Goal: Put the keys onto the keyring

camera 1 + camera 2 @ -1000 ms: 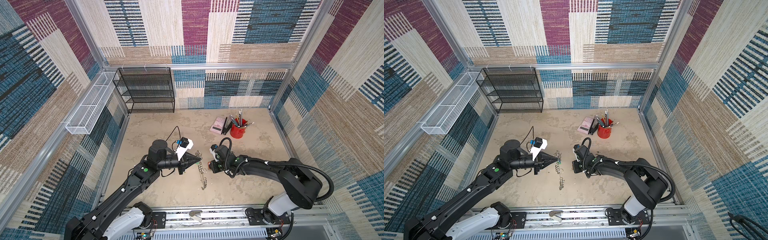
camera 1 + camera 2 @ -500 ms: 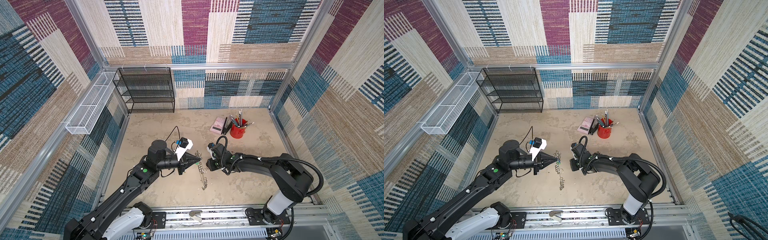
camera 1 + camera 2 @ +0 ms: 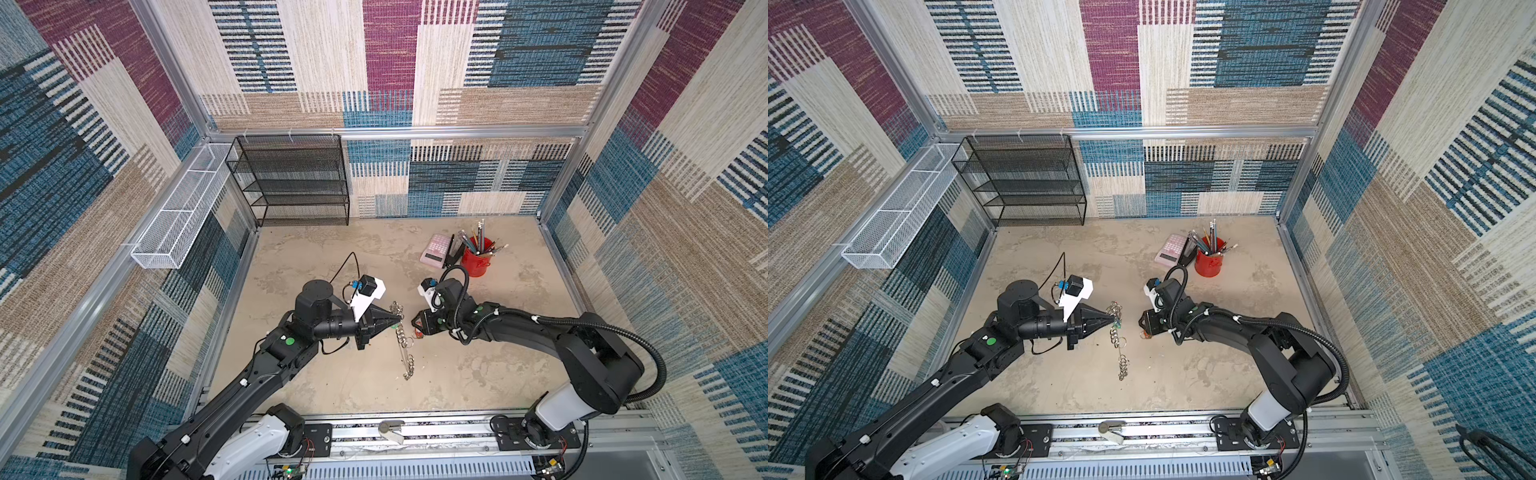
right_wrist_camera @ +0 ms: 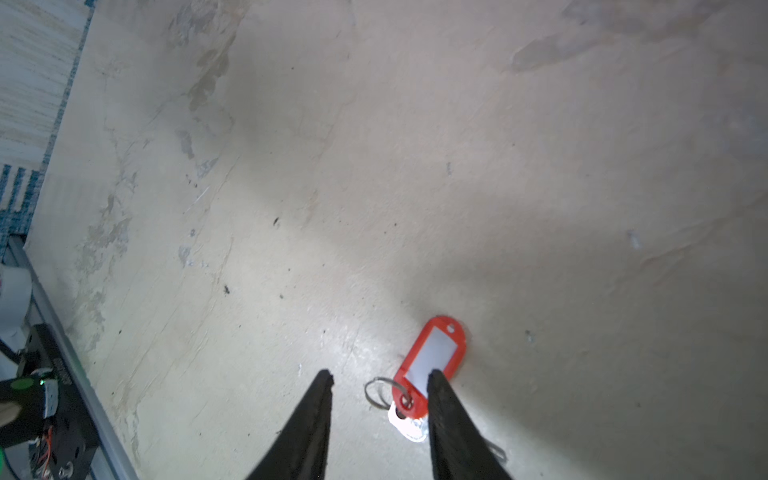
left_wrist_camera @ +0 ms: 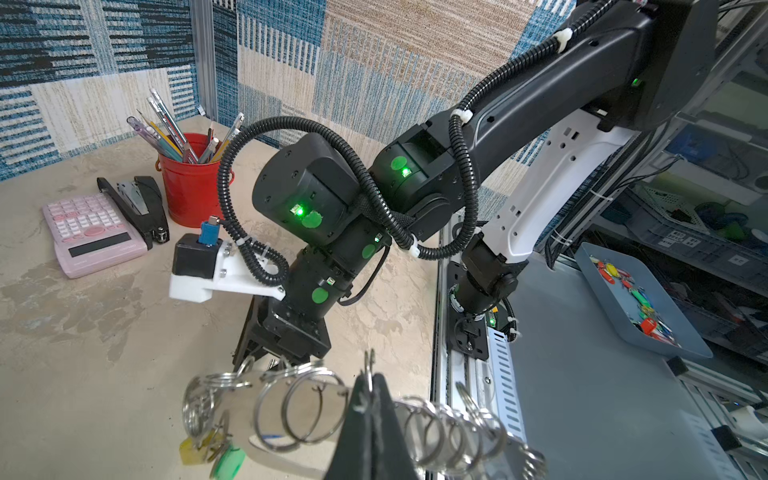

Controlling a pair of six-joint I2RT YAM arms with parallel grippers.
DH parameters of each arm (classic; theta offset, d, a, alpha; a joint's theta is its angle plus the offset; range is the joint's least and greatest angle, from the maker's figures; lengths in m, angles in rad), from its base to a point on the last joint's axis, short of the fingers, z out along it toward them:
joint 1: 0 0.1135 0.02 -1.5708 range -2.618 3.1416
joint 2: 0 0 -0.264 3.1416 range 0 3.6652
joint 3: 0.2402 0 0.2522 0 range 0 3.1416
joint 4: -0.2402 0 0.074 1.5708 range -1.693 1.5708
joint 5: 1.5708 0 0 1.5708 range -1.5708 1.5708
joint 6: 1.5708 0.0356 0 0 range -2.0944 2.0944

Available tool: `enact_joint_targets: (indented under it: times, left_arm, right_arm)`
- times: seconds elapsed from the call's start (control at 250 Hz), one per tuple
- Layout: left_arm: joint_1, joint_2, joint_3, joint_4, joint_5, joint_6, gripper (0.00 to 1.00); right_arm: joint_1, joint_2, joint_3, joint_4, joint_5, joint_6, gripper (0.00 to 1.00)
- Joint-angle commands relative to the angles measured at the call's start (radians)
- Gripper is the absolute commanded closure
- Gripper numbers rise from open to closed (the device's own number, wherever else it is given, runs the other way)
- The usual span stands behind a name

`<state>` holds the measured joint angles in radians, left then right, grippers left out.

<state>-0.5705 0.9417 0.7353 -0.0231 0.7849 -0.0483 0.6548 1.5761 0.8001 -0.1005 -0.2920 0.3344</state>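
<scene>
1. The left gripper (image 5: pixel 371 397) is clenched on the grey band of the keyring (image 3: pixel 405 340), with that end lifted off the bench (image 3: pixel 332 374).
2. The keyring is near the bench's middle, its row of split rings trailing toward the front edge. A yellow tag (image 5: pixel 193 449) and a green tag (image 5: pixel 228 459) hang from it.
3. The right gripper (image 4: pixel 380 377) is released, jaws apart, low over the bench just right of the keyring.
4. A red-tagged key (image 4: pixel 436 349) lies flat on the bench. One fingertip (image 4: pixel 434 380) overlaps the tag's edge, and contact cannot be told.
5. A red pencil cup (image 3: pixel 477 262), a pink calculator (image 3: pixel 435 249) and a black stapler (image 5: pixel 139 203) stand near the back right corner.
</scene>
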Motion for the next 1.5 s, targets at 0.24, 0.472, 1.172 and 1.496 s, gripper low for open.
enact_joint_targets:
  times: [0.24,0.472,1.172,1.496]
  left_arm:
    - [0.001,-0.008,0.0,0.024,0.007,0.019,1.0]
    - [0.0,-0.01,-0.001,0.024,0.009,0.02,1.0]
    - [0.0,-0.019,-0.001,0.025,0.014,0.02,1.0]
    - [0.0,-0.018,-0.001,0.027,0.019,0.017,1.0]
  right_arm:
    - [0.0,0.085,0.028,0.012,-0.112,-0.121,0.58]
    - [-0.001,0.084,0.001,0.028,-0.13,-0.115,0.55]
    - [-0.041,0.216,0.141,-0.011,-0.162,-0.054,0.48]
    - [-0.081,0.161,0.034,-0.047,-0.114,0.031,0.48]
